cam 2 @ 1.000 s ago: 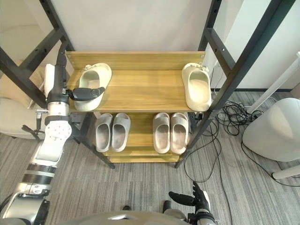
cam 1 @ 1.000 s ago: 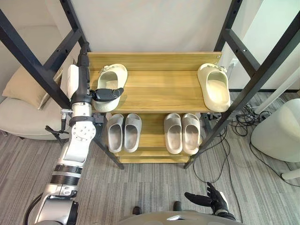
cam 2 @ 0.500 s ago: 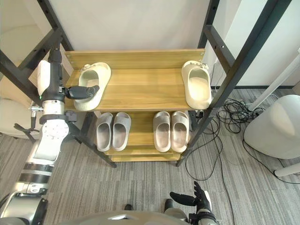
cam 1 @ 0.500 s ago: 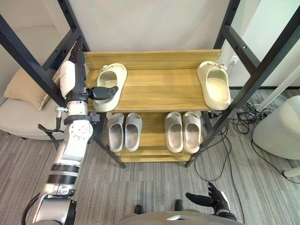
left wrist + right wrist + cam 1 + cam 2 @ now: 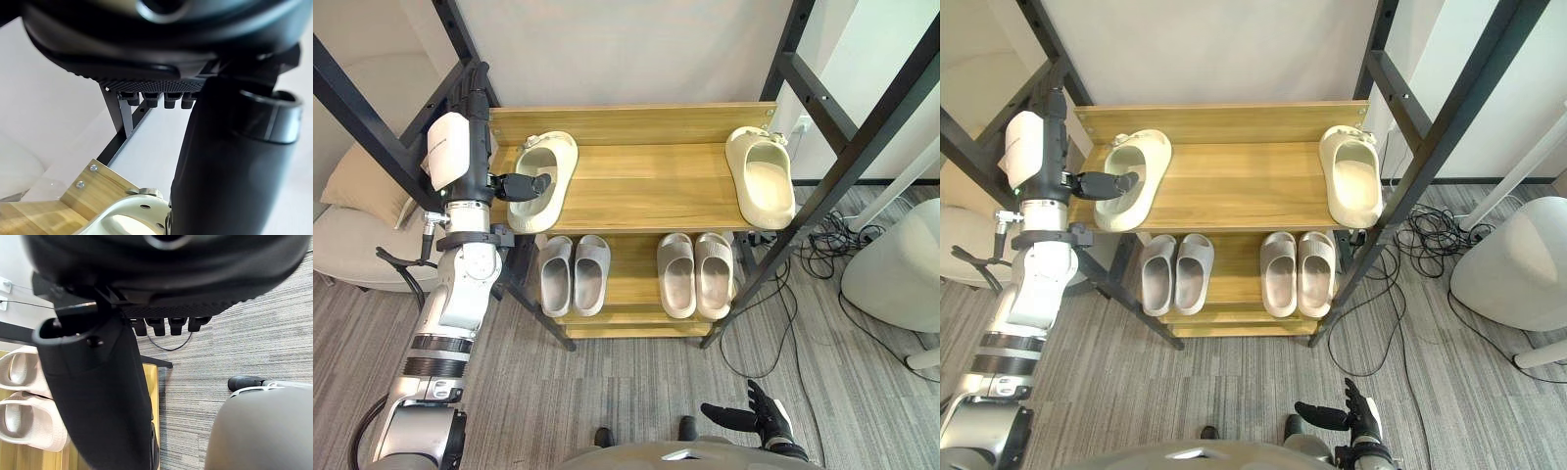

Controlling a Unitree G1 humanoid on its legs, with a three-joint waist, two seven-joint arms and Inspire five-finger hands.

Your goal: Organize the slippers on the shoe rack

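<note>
A light wooden two-shelf shoe rack (image 5: 641, 186) carries one chunky cream rubber slipper (image 5: 555, 157) at the left end of its top shelf, slightly angled. A matching cream slipper (image 5: 761, 178) lies at the right end, well apart from it. On the lower shelf, two pairs of pale grey-beige slides stand side by side, one pair (image 5: 556, 276) left of centre and the other pair (image 5: 677, 276) right of centre.

Test lab: black rig frame (image 5: 862, 145), loose cables (image 5: 811, 257), grey carpet (image 5: 636, 392).

Grey striped carpet (image 5: 607, 392) covers the floor; white wall (image 5: 626, 49) stands at 12 o'clock; beige cushion (image 5: 352, 186) at 9; white rounded seat (image 5: 896, 279) at 4.
</note>
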